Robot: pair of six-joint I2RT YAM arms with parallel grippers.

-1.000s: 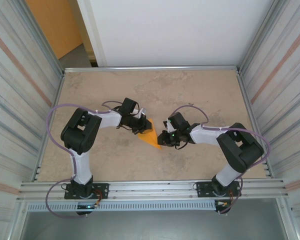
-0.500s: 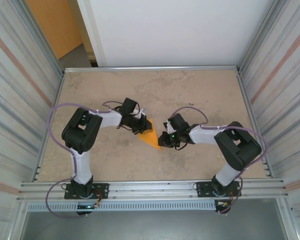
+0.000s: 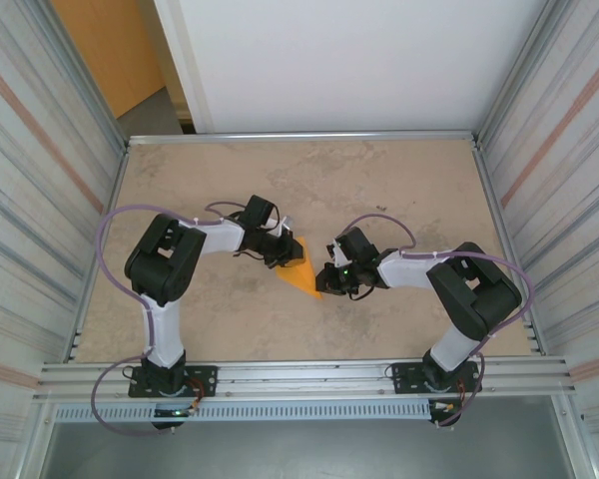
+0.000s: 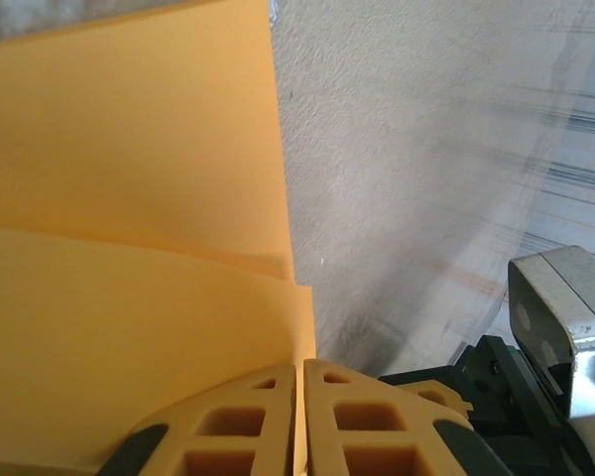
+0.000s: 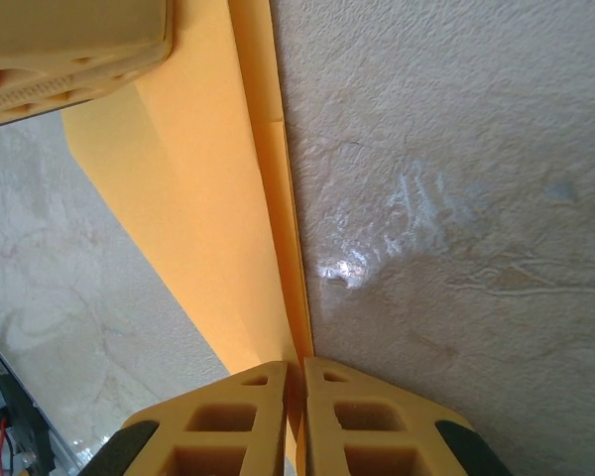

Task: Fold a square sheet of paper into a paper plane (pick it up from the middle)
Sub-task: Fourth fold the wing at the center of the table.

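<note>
– Paper (image 3: pixel 301 271), where?
– Middle of the table (image 3: pixel 399 190), lying as a narrow wedge between the arms. My left gripper (image 4: pixel 299 372) is clenched on one edge, my right gripper (image 5: pixel 296 372) on the folded long edge.
– Step?
– Creasing a wing, I judge. Next: press along that fold, ends pinned, without tearing.

We view the paper plane (image 3: pixel 301 272) from far above, looking down; both wrist cameras press close, sharing its folded edge.

Beige mottled table (image 3: pixel 379 180); folded orange paper plane (image 3: pixel 301 270) lying near centre
</note>
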